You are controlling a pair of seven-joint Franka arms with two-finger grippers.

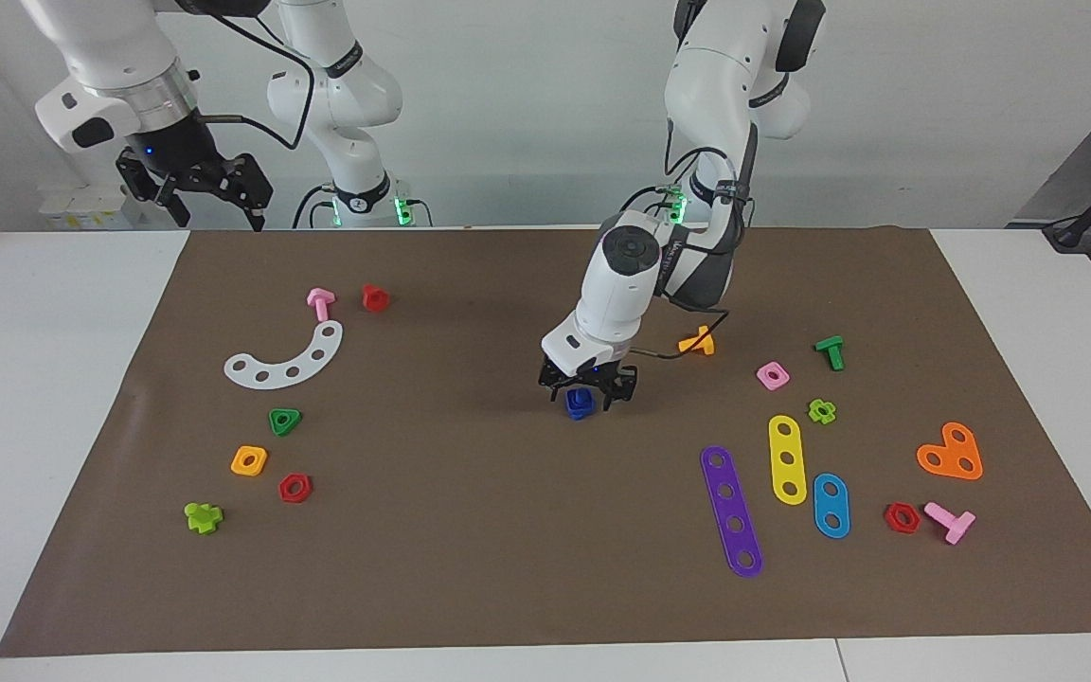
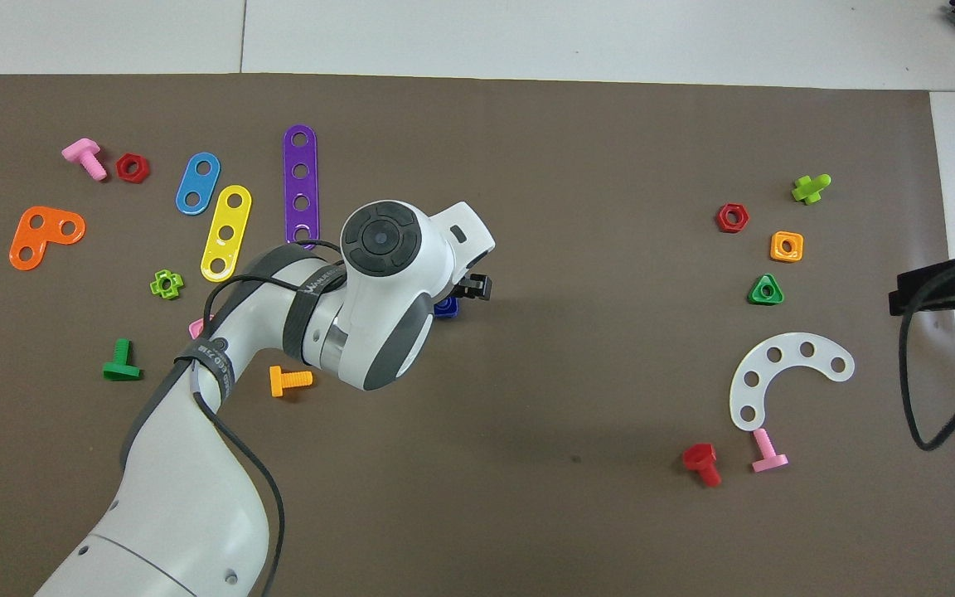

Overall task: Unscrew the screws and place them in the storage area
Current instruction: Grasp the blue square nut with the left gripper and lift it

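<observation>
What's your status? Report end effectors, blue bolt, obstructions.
Left end effector down around small dark blue plastic bolt and nut at mat centre, fingers straddling it. Right end effector waiting, open, above mat edge. Nothing obstructing.

screws (image 1: 580, 403) — dark blue | mat (image 1: 470, 530) — brown
</observation>
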